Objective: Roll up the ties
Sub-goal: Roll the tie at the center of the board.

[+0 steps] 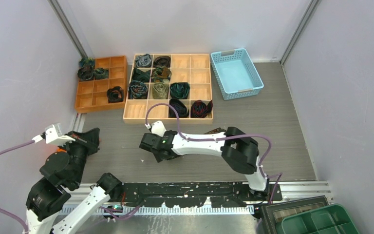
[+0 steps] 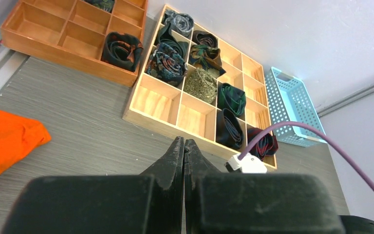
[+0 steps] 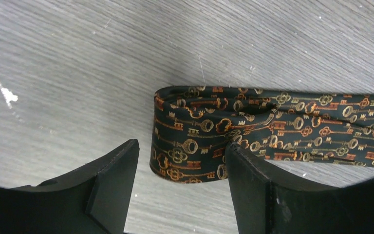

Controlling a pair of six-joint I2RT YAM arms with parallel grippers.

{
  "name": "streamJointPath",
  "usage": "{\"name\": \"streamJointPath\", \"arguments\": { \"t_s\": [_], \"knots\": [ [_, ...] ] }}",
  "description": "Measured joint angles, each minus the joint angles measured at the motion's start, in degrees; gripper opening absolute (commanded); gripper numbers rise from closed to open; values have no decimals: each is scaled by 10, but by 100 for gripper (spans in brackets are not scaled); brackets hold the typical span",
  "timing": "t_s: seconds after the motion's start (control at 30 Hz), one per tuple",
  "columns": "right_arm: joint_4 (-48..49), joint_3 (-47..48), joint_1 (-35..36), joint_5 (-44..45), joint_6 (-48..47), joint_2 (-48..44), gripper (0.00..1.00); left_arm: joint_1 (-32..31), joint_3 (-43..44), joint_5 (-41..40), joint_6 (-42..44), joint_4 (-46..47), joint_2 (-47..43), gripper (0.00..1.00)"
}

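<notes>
A black tie point(image 3: 272, 126) with gold and orange keys lies on the grey table, its strip running off to the right. Its left end is folded into a small loop point(image 3: 190, 146). My right gripper point(image 3: 181, 146) is open around that loop; the right finger point(image 3: 248, 180) touches the fabric, the left finger point(image 3: 112, 175) stands apart from it. From above, the right gripper point(image 1: 152, 151) is low at the table's middle, and only a bit of the tie point(image 1: 215, 130) shows beside the arm. My left gripper point(image 2: 184, 142) is shut and empty, raised at the left point(image 1: 90, 140).
A light wooden grid tray point(image 1: 199, 75) holds several rolled ties point(image 1: 179, 90). An orange-brown tray point(image 1: 93, 92) to its left holds a few more point(image 1: 115, 94). A blue basket point(image 1: 236, 73) stands at the back right. An orange cloth point(image 2: 5, 141) lies near the left arm.
</notes>
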Motion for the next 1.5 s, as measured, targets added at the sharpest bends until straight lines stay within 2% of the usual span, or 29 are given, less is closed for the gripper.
{"name": "streamJointPath", "arguments": {
  "t_s": [0.23,0.3,0.43,0.53,0.77,0.97,1.23,1.5],
  "knots": [
    [-26,52,-2,11,-8,63,68,0,8,-15,1,-24,0,0],
    [-31,57,-5,14,-7,69,62,0,8,-19,1,-27,0,0],
    [-44,59,-11,18,4,70,42,0,8,-24,3,-29,0,0],
    [-47,59,-17,19,14,70,33,0,8,-23,7,-30,0,0],
    [-24,41,-21,10,15,58,27,0,8,-8,12,-29,13,0],
    [78,-58,-40,-58,16,-19,26,0,8,4,14,-20,29,0],
    [290,-235,-75,-206,54,-155,26,0,8,30,26,6,77,0],
    [532,-402,-144,-330,135,-183,26,0,8,58,29,35,114,0]
  ]
}}
